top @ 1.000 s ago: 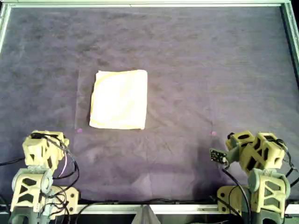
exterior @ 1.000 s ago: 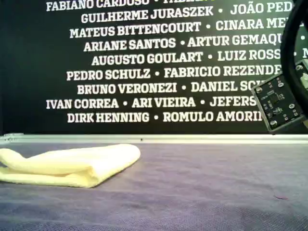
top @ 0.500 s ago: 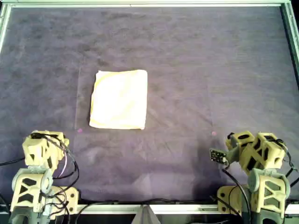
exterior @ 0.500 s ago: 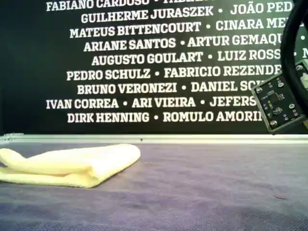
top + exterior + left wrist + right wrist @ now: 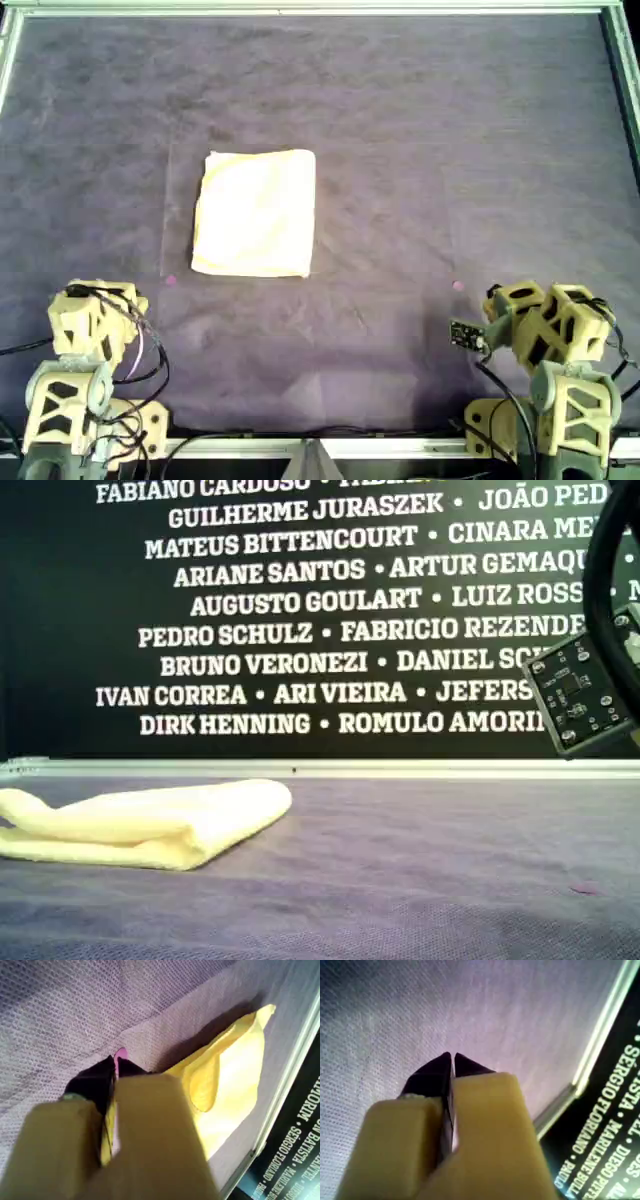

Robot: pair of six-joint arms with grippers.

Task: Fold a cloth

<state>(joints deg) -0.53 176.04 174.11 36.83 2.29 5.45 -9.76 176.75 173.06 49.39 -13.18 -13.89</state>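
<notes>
The folded cloth (image 5: 255, 213) lies flat on the purple felt bench (image 5: 450, 150), left of centre overhead, long axis running near-to-far. Left hand (image 5: 114, 1060) and right hand (image 5: 452, 1060) are both closed, empty.

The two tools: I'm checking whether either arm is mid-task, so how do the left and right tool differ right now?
Left tool looks toward the folded cloth, with a pink mark just past its tips; right tool looks at bare purple felt only. In the overhead view the left arm sits at the lower left, nearer the cloth; the right arm sits at the lower right, farther off. Shared: both tools are shut, empty, and clear of the cloth.
</notes>
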